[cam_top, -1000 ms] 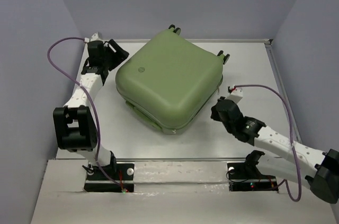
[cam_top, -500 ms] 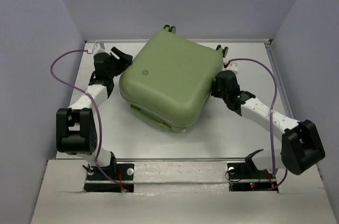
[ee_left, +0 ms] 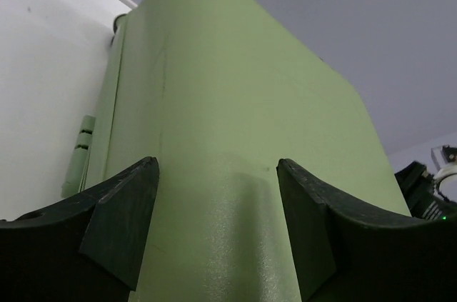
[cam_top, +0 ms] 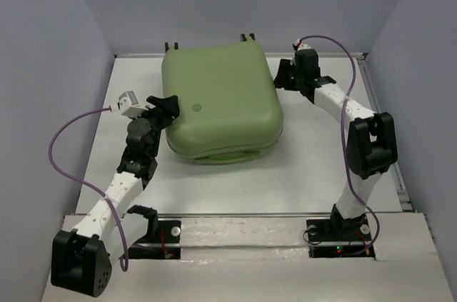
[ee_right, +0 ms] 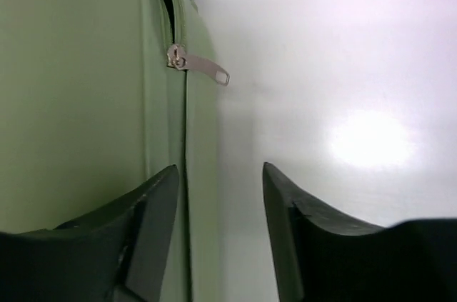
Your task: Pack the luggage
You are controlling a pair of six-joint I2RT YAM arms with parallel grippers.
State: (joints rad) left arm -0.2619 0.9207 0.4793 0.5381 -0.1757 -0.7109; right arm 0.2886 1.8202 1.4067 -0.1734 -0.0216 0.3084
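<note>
From above, the luggage [cam_top: 221, 113] lies shut and flat on the counter [cam_top: 314, 166], wheels [cam_top: 247, 36] against the back wall. A second ago it sat cornerwise in the middle; now it has been swung round nearly square and shoved further back. The left tool [cam_top: 166, 107] has shifted slightly nearer, to the middle of the left side, touching the shell. The right tool [cam_top: 283, 76] has swept from the near right up to the far right side, just beside the shell. I'd say the pair have been turning it to get at the zip, so packing proper hasn't begun and the lid is still to be opened

On the left wrist, the left tool [ee_left: 216, 173] stands wide apart, its jaws straddling a rounded bulge of luggage [ee_left: 235, 102], clamping nothing

On the right wrist, the right tool [ee_right: 219, 180] is likewise spread and empty, hovering over the zipped seam where luggage [ee_right: 78, 88] meets counter [ee_right: 343, 66]. The zip pull [ee_right: 203, 68] sticks out ahead of the jaws, not yet reached
</note>
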